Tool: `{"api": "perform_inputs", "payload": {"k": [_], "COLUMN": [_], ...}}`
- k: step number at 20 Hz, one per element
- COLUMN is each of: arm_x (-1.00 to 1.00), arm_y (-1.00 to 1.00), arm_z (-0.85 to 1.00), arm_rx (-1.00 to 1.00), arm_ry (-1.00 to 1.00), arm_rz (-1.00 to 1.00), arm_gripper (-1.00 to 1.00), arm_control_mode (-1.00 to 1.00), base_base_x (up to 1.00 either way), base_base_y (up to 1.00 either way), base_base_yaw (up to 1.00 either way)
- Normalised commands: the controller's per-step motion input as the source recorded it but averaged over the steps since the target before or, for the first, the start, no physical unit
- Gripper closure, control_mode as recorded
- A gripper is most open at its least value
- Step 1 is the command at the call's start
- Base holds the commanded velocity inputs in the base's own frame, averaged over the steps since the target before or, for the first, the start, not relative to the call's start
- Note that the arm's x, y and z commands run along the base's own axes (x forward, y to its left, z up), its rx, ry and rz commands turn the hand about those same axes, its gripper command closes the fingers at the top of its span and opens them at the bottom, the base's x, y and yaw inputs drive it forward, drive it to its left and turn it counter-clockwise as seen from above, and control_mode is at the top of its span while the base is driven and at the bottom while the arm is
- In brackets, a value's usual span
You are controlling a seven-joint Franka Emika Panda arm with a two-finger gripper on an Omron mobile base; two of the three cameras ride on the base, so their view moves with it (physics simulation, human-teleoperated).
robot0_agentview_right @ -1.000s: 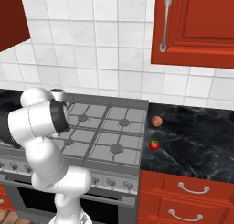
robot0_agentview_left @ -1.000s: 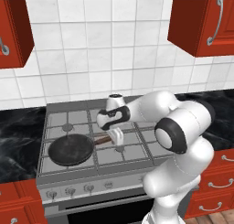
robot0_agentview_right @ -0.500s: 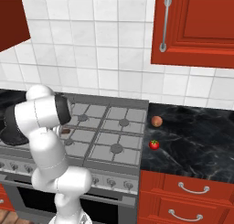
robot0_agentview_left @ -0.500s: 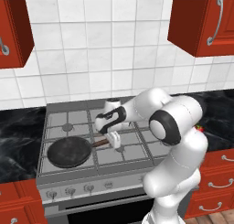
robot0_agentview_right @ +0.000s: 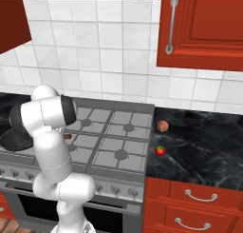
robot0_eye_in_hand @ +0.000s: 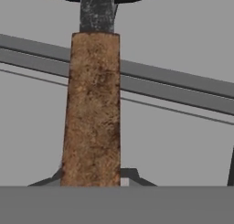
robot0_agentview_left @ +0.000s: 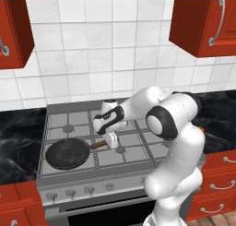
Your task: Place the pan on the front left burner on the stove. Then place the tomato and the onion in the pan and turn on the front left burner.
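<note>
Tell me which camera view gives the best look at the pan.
The left base view: the whole pan sits on the stove's front left section, handle toward the gripper. The hand view shows its wooden handle close up plus a sliver of rim. The right base view shows a dark edge behind the arm.

glossy white rounded arm segments, dark grey joint rings, white hand (robot0_agentview_left: 112,138) with black band

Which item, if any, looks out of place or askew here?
Nothing stands out. The pan sits flat on the stove at the front left; the tomato and onion rest apart on the black counter, both intact.
</note>
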Motion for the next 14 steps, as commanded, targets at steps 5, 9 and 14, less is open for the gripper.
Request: {"api": "perform_inputs", "payload": {"k": [5, 9, 14], "arm_x": [0.24, 0.20, 0.14], "arm_y": [0.24, 0.30, 0.32], "arm_z": [-0.24, -0.32, -0.41], "arm_rx": [0.00, 0.00, 0.00], "arm_ry": [-0.02, -0.04, -0.04], "arm_rz": [0.00, 0.00, 0.00], "arm_gripper": [1.00, 1.00, 1.00], "arm_control_mode": [-1.00, -1.00, -1.00], "base_base_x": [0.00, 0.00, 0.00], "base_base_y": [0.00, 0.00, 0.00], "base_base_yaw": [0.00, 0.00, 0.00]}}
